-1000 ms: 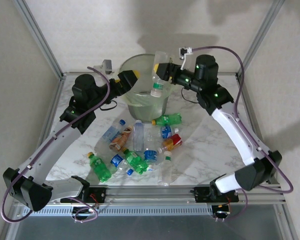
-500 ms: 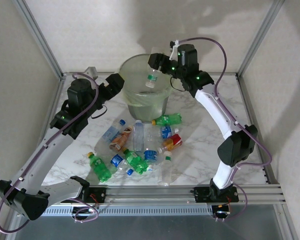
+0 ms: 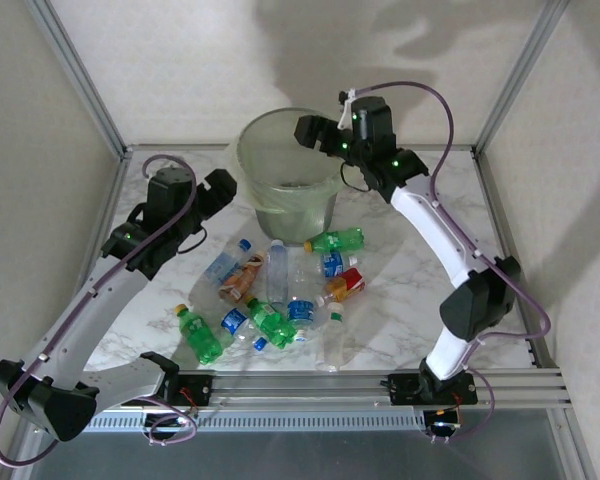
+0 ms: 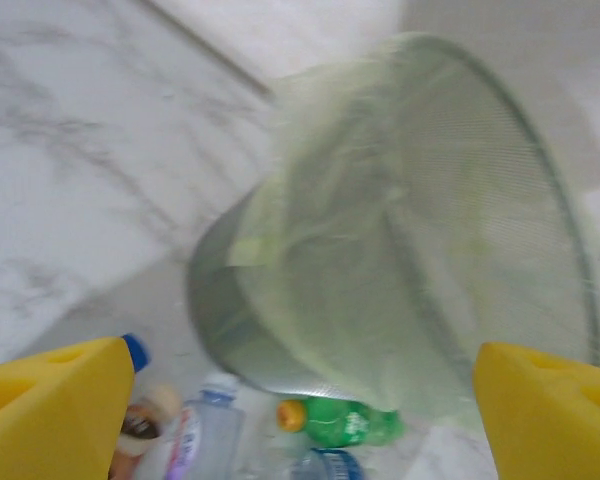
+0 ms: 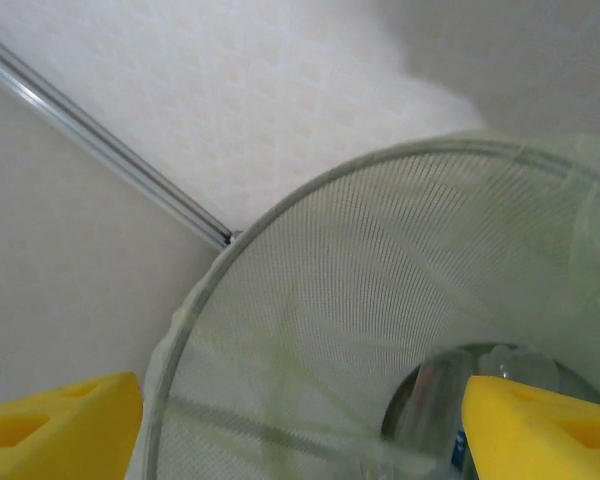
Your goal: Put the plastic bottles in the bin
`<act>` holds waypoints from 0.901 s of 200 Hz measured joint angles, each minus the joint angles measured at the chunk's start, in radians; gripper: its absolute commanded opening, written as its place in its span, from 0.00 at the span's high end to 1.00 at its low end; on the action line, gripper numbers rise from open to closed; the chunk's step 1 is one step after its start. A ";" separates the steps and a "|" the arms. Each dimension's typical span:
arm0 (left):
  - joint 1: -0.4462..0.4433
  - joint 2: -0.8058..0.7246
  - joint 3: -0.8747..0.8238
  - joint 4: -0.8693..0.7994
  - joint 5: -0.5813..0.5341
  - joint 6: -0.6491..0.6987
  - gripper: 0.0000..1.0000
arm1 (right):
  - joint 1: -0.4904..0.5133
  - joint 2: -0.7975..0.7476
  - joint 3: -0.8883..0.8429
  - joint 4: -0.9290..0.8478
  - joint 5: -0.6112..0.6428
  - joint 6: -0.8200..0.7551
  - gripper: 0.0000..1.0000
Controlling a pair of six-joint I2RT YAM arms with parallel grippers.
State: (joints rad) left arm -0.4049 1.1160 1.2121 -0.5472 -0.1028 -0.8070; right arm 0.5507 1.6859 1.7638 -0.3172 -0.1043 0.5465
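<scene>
Yellow-padded, my right end effector (image 5: 300, 415) hangs wide and empty over the bin (image 5: 330, 300), a clear bottle (image 5: 425, 400) inside; left end effector (image 4: 300, 400) likewise wide, empty.

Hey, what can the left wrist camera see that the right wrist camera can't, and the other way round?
Left wrist view: the outside wall of the large round translucent pale-green bin, the white marble table, and a small green plastic bottle lying at the bin's foot. Right wrist view: the bin's inside, with a clear plastic bottle at the bottom, and a metal frame bar against the wall behind. Shared: the bin, framed by yellow fingers spread wide, left gripper and right gripper.
</scene>
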 measured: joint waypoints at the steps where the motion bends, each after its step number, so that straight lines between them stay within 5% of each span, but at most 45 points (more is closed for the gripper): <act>1: 0.001 -0.002 -0.001 -0.007 -0.005 -0.005 0.14 | 0.003 -0.006 -0.006 -0.002 0.002 -0.002 0.17; 77: 0.112 -0.131 -0.285 -0.319 -0.021 -0.167 0.28 | 0.084 -0.316 -0.316 0.021 0.085 -0.015 0.16; 180: 0.178 -0.134 -0.499 -0.388 -0.032 -0.239 0.34 | 0.115 -0.448 -0.485 0.005 0.134 0.003 0.16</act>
State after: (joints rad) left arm -0.2272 0.9817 0.7128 -0.9352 -0.1349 -1.0458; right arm 0.6659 1.2381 1.2785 -0.3119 0.0299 0.5495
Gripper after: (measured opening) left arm 0.661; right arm 0.836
